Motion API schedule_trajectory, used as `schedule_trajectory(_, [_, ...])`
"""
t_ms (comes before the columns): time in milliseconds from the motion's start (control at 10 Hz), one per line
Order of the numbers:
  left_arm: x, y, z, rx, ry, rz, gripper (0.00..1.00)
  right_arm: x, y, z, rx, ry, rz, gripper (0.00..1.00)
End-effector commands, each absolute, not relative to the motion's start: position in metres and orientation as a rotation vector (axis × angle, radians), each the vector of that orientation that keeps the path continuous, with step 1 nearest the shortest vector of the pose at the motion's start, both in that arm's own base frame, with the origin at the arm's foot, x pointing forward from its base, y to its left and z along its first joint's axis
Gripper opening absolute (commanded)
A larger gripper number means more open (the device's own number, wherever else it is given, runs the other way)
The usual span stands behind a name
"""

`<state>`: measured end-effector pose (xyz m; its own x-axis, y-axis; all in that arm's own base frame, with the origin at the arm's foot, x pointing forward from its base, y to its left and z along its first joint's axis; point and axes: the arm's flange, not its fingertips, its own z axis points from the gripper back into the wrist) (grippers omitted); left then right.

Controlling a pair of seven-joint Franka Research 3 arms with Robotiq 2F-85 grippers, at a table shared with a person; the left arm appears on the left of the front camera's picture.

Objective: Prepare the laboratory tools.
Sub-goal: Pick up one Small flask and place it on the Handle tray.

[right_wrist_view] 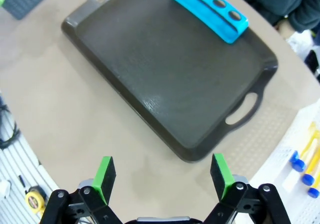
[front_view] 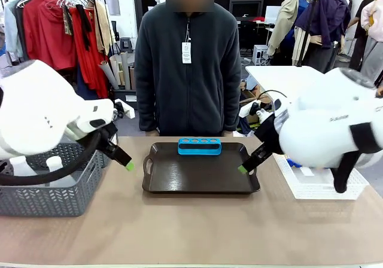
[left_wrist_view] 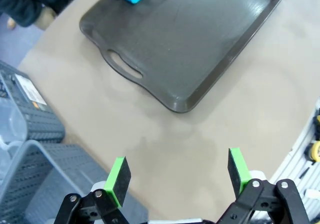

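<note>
Two pale vessels (front_view: 54, 163): stood in the grey basket (front_view: 60, 202) at my far left, with only their translucent white tops above the rim; I could not tell flask from beaker.
Left gripper (left_wrist_view: 178, 176): hung over bare tabletop between the grey basket and the tray, its green pads (left_wrist_view: 118, 180) spread wide with nothing between them.
Tray (front_view: 197, 175): dark brown with a handle at each end, it lay flat at the middle of the tan table (front_view: 191, 232).
Rack (front_view: 199, 146): bright blue with four empty round holes, it sat on the tray along its far edge.
Person (front_view: 187, 70): stood at the far side in a dark zipped fleece, directly behind the rack.
Right gripper (right_wrist_view: 162, 176): hovered over the table just off the tray's near right corner, fingers wide apart and gripping nothing.
White basket (front_view: 317, 187): rested on the table at my right, beside the tray.
Tubes (right_wrist_view: 296, 159): lay in the white basket, amber-yellow with blue caps; I could not tell how many.
</note>
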<state>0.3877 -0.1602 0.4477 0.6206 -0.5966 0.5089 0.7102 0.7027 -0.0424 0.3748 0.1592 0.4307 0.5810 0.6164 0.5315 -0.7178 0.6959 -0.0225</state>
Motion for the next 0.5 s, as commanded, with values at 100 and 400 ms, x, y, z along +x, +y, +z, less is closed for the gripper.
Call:
schedule_trajectory(100, [0.396, -0.146, 0.48, -0.286, -0.527, -0.828, 1.0, 0.385, 0.127, 0.475, 0.28, -0.54, 0.829, 1.0])
schedule_trajectory(400, [0.407, -0.134, 0.504, -0.288, -0.588, -0.861, 1.0, 0.392, 0.104, 0.512, 0.317, -0.605, 0.798, 1.0])
